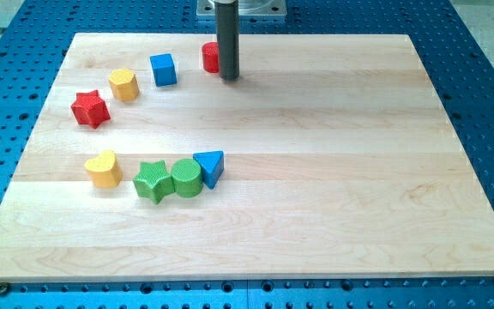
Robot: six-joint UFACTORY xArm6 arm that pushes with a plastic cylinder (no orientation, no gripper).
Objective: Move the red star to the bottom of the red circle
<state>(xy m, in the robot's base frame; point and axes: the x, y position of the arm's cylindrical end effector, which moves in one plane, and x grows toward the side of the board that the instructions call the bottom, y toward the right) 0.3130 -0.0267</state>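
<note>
The red star (90,109) lies near the view's left edge of the wooden board. The red circle (210,57) stands near the view's top, partly hidden behind my rod. My tip (230,77) rests on the board just right of the red circle, touching or almost touching it. The red star is far to the left of and below my tip.
A yellow hexagon (123,84) and a blue cube (163,69) lie between the star and the circle. A yellow heart (103,168), a green star (152,181), a green circle (186,178) and a blue triangle (210,166) sit lower left. The board (333,172) is pale wood.
</note>
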